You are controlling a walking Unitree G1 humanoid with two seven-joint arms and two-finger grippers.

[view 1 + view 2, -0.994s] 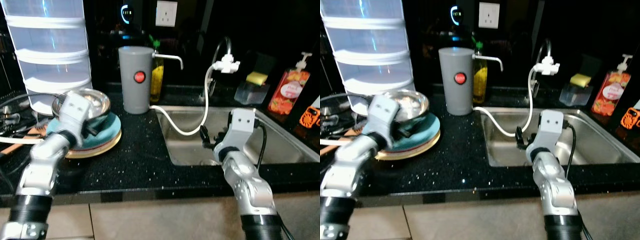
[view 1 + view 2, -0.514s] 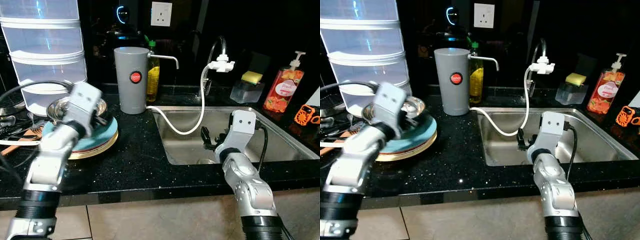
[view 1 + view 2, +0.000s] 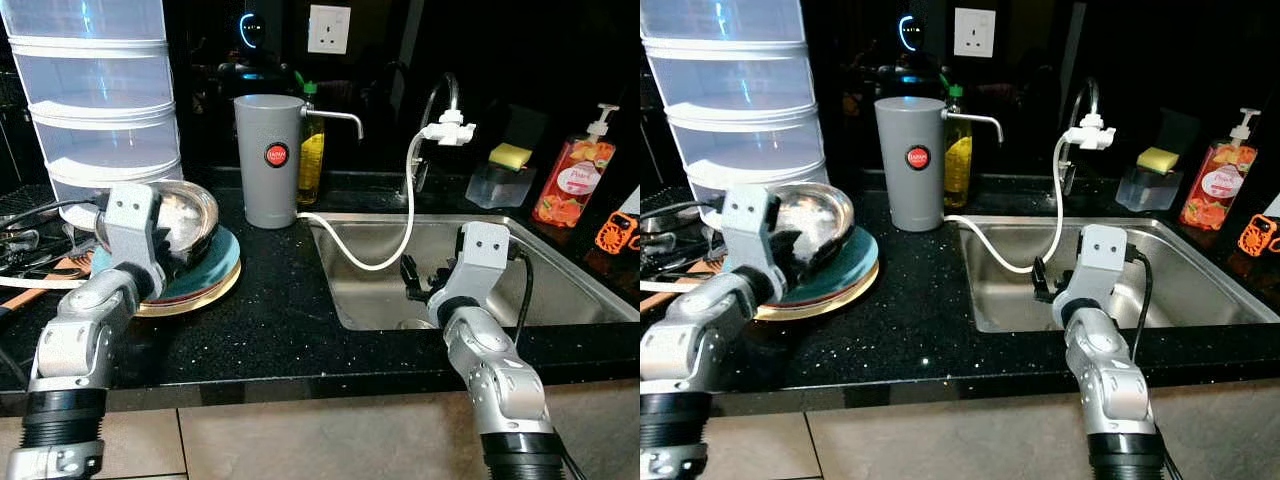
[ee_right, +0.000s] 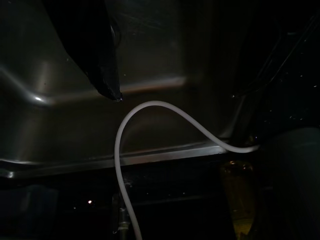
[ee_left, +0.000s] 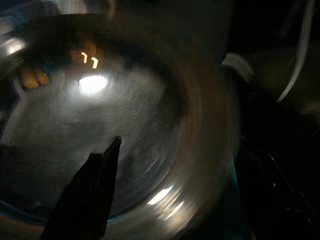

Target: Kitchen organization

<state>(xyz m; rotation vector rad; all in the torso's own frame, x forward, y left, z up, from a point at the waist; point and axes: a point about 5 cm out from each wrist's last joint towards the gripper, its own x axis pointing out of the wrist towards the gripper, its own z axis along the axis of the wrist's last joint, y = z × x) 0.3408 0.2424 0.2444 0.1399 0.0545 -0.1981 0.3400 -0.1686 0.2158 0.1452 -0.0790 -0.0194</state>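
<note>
Steel bowl [image 3: 190, 213] partly hidden behind left gripper [image 3: 165, 262], fingers' state unclear

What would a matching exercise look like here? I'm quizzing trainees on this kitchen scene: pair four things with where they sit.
Things:
1. round steel bowl
2. grey cylindrical water dispenser
3. red pump soap bottle
4. white hose

Places:
A. draped from the tap into the steel sink
B. far right of the counter, behind the sink
C. on the stacked plates, at the left gripper
D. upright on the black counter, left of the sink

Pairs: 1-C, 2-D, 3-B, 4-A
</note>
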